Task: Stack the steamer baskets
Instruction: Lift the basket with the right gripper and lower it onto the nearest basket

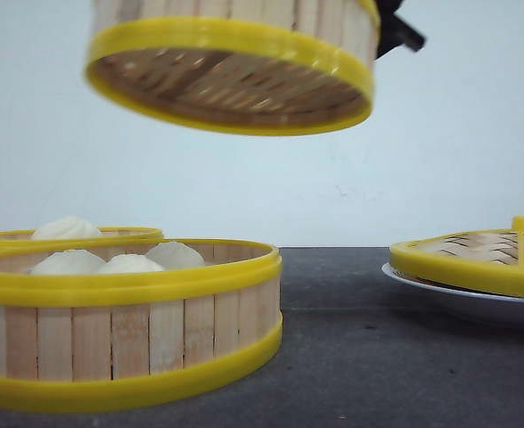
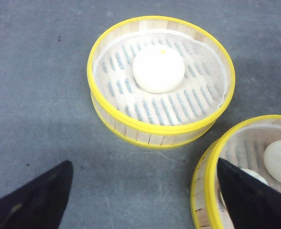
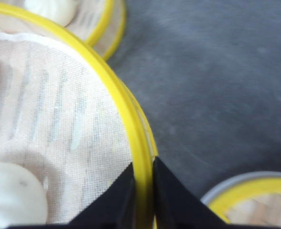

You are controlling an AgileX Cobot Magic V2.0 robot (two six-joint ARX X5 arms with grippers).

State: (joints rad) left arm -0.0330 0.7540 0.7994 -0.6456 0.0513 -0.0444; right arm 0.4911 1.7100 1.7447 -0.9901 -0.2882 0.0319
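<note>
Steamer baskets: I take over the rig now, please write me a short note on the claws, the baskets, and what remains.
Right claw: shut on the rim of the lifted basket, which hangs in the air with a bun inside.
Left claw: open, holding nothing.
On the table: near basket with three buns, far basket with one bun behind it.
Done: one basket lifted. Left: nothing is stacked yet.

I see one steamer basket (image 1: 231,67) hanging tilted in the air, high above the dark worktop (image 1: 351,357). Below left, a near basket (image 1: 128,316) holds three buns (image 1: 124,259); another basket (image 1: 110,234) sits behind. The lid (image 1: 476,259) rests on a white plate (image 1: 458,303), right.
</note>
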